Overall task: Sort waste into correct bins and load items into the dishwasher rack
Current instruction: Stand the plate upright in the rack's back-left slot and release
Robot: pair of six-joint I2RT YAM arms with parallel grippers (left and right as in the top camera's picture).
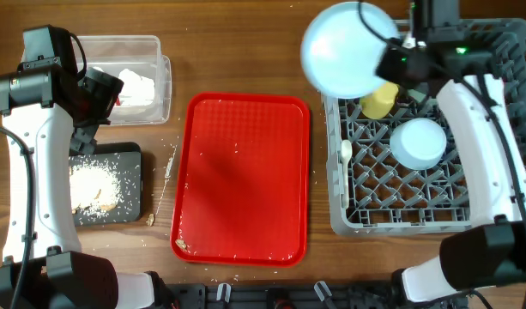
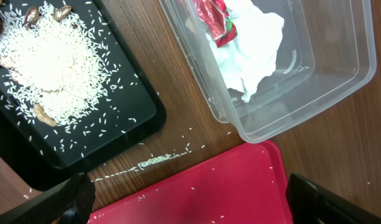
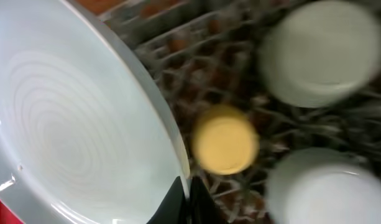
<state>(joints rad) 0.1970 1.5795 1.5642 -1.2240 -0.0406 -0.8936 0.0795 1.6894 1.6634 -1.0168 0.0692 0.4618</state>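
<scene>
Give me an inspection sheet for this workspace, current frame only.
surface: wooden table; red tray nearly bare, a few crumbs.
job's things: clear tub holds napkins and wrapper; black tray holds rice; rack holds yellow cup, white utensil and two bowls, in the right wrist view the upper bowl and lower bowl; plate in the air over the rack's corner.
clutter: stray grains on the table between black tray and red tray.
grippers: left gripper open, empty; right gripper fingers shut on the plate's rim.
cables: black cable arcs over the plate.
surroundings: nothing seen.
</scene>
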